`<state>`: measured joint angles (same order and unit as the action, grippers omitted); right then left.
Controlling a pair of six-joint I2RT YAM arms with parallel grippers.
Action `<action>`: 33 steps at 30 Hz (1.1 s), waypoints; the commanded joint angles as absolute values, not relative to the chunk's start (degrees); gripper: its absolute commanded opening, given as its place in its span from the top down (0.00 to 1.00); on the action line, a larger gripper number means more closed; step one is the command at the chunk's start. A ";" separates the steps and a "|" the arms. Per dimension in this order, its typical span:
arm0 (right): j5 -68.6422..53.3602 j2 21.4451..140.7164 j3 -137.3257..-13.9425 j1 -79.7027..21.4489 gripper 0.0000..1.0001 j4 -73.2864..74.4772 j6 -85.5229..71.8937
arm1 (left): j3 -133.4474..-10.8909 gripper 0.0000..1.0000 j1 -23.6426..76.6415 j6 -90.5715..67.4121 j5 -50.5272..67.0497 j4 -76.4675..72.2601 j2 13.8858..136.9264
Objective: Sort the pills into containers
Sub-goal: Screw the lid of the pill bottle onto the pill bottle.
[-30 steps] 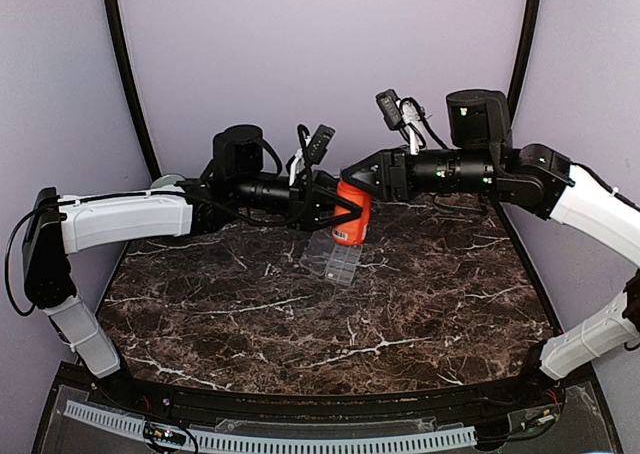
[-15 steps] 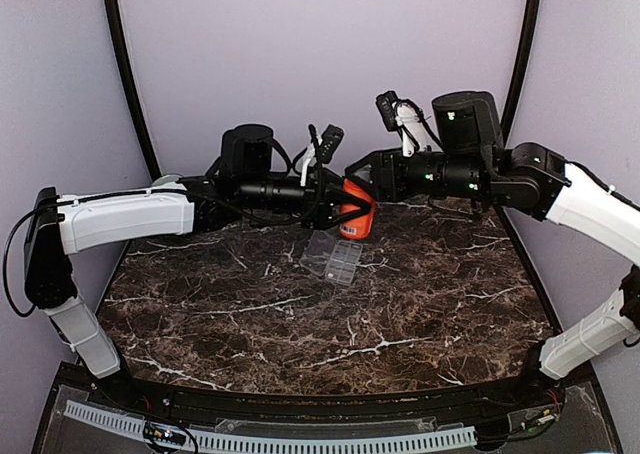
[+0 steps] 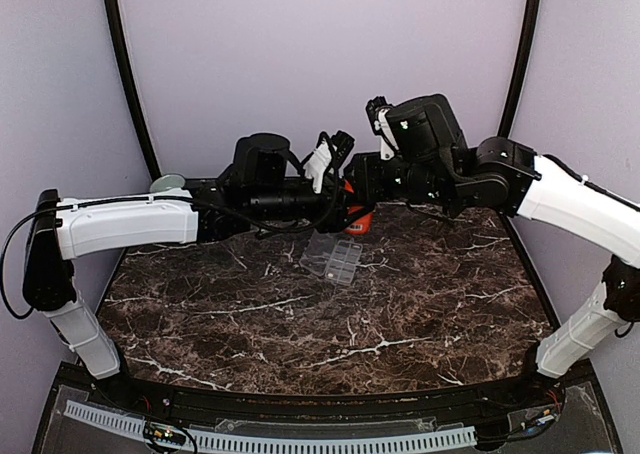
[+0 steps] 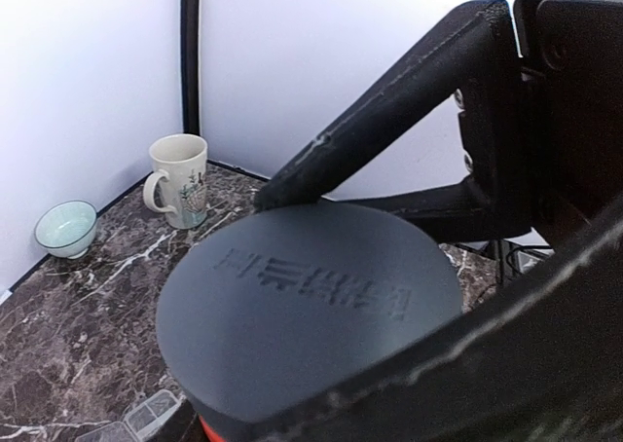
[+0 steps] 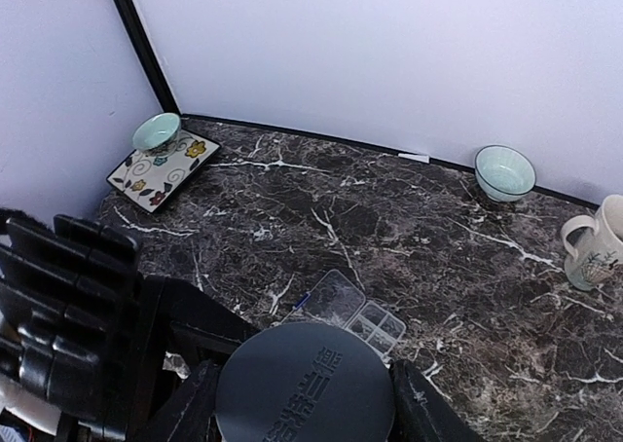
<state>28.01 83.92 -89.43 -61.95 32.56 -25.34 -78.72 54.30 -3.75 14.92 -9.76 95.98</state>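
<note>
An orange bottle [image 3: 357,217] with a grey cap [image 5: 304,384] is held in the air between both grippers, above the far middle of the table. My left gripper [image 3: 343,210] is shut on the bottle; the left wrist view shows the cap [image 4: 307,311] filling the space between its fingers [image 4: 370,130]. My right gripper [image 3: 360,194] is shut on the cap, one finger [image 5: 421,413] on each side. The clear organiser box [image 3: 332,257] lies on the table just below, lid open; it also shows in the right wrist view [image 5: 355,311]. No loose pills show.
A mug [image 5: 594,242] and a pale bowl [image 5: 504,172] stand near the back wall. A patterned square plate [image 5: 163,160] with another pale bowl [image 5: 156,130] on it lies in a corner. The mug [image 4: 180,179] and a bowl [image 4: 66,228] also show in the left wrist view.
The right arm has moved a little with the bottle, its wrist turned downward. The left gripper has moved a little right. The bottle is now mostly hidden between them.
</note>
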 commanded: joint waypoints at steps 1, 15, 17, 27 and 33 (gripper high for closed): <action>25.39 88.55 -92.76 -66.30 0.70 33.92 -29.20 | -81.78 1.00 57.68 -0.45 9.79 -18.20 94.76; 25.22 87.52 -92.66 -67.23 0.38 31.11 -29.42 | -80.43 1.00 58.36 -0.38 11.32 -21.10 94.57; 24.85 87.22 -92.45 -67.22 0.36 30.73 -29.13 | -80.51 1.00 58.36 -0.31 11.67 -21.14 94.66; 23.61 86.01 -92.04 -67.19 0.26 29.95 -27.09 | -80.57 1.00 58.36 -0.02 12.69 -20.69 94.66; 23.55 84.55 -91.11 -67.18 0.24 29.96 -26.51 | -80.44 1.00 58.27 0.00 13.26 -20.52 94.50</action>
<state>31.53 83.99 -92.62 -64.27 34.39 -27.83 -78.72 56.23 -1.69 9.61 -15.70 95.98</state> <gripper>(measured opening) 0.753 0.553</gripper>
